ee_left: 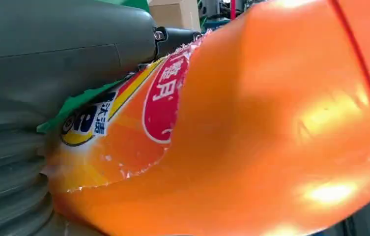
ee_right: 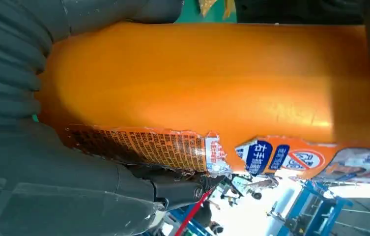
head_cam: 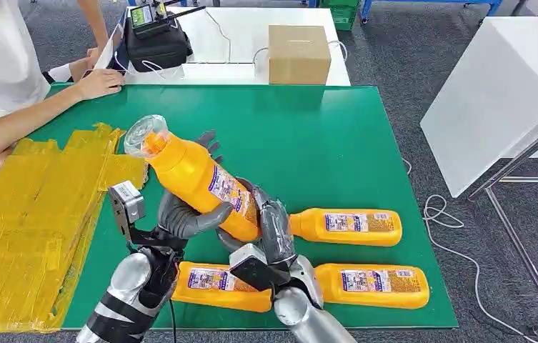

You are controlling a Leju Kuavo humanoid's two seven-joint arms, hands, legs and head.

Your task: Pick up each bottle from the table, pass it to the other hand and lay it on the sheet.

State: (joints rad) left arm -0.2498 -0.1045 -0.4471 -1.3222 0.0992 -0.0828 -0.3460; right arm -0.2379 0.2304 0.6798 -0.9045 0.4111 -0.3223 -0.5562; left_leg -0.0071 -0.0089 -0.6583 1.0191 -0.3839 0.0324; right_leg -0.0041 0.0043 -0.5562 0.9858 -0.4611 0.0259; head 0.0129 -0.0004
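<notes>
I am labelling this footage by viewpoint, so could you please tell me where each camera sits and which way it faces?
Head view: high on the body, looking forward and down at the green table; both silver arms show, the left hand and right hand both on the raised bottle.
Left wrist view: close behind the left hand, facing the raised bottle.
Right wrist view: close behind the right hand, facing the raised bottle.
All three views share that bottle.
</notes>
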